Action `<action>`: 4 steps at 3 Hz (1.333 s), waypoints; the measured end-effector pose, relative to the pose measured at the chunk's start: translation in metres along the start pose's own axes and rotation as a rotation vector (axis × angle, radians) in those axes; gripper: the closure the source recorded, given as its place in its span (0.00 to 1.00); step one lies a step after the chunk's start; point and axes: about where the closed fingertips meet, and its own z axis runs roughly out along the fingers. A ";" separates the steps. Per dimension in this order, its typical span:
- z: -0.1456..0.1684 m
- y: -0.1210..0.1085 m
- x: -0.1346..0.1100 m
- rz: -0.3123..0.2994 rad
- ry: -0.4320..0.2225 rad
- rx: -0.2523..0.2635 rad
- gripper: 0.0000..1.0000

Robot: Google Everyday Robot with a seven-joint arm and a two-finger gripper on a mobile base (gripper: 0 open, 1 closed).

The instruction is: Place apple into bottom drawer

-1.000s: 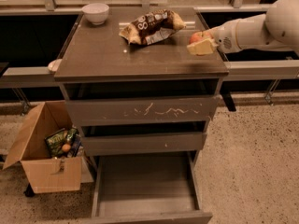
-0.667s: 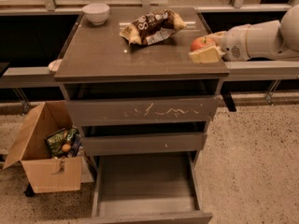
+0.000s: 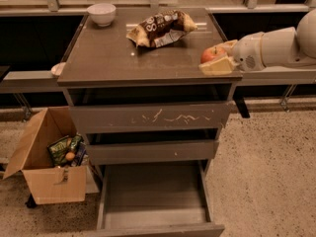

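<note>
Red-orange apple (image 3: 210,54): camera view, clamped between the cream fingers of the gripper (image 3: 214,58), which reached in from the right and was closed on it, at the right front edge of the cabinet top (image 3: 108,58). Bottom drawer (image 3: 153,196): pulled out, well below the apple, grey floor showing. White bowl (image 3: 101,14) and snack bag (image 3: 160,27): on the top. Cardboard box (image 3: 47,184): on the floor, left.
</note>
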 end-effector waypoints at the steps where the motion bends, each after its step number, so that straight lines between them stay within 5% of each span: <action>1: -0.006 0.047 0.053 -0.050 0.081 -0.116 1.00; 3: 0.029 0.140 0.213 0.042 0.247 -0.296 1.00; 4: 0.029 0.140 0.213 0.042 0.247 -0.296 1.00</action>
